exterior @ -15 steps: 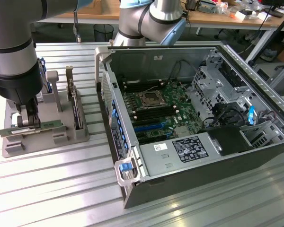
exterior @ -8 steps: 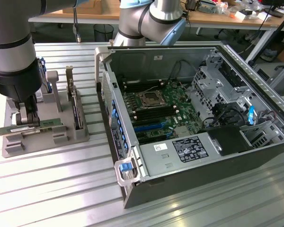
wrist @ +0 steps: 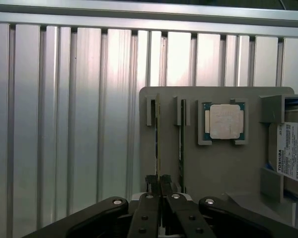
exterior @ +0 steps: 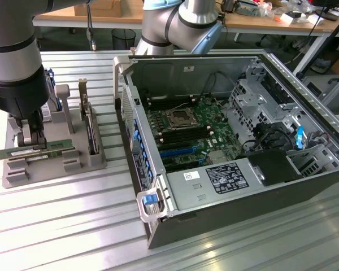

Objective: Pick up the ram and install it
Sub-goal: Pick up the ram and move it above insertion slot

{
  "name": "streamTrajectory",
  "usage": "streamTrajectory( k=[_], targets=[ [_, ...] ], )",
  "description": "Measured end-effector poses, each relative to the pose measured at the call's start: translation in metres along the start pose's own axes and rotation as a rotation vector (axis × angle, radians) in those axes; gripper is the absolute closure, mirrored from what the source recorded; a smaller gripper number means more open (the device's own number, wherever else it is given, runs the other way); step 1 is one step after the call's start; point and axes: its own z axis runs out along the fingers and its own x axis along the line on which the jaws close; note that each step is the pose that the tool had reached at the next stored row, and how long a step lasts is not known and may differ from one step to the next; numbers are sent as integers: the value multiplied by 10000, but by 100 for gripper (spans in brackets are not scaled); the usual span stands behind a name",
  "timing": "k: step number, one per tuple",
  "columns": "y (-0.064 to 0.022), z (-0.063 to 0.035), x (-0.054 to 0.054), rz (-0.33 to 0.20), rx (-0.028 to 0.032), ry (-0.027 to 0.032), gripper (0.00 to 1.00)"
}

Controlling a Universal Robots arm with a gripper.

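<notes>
I note the hand (wrist: 159, 181) clamped on the ram (exterior: 37, 151) at the grey holder's (wrist: 218, 173) edge slot; I would lift straight, clear of the second stick (wrist: 180, 144).

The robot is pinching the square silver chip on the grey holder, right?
No. The gripper is closed on the ram, a thin green stick, on the grey holder. The wrist view shows the square silver chip lying untouched.
</notes>
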Motion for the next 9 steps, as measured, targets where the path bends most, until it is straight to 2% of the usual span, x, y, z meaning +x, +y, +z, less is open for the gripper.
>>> streamTrajectory(
  k=[9],
  targets=[
    [3,-66,-2,0,0,0,88]
  ],
)
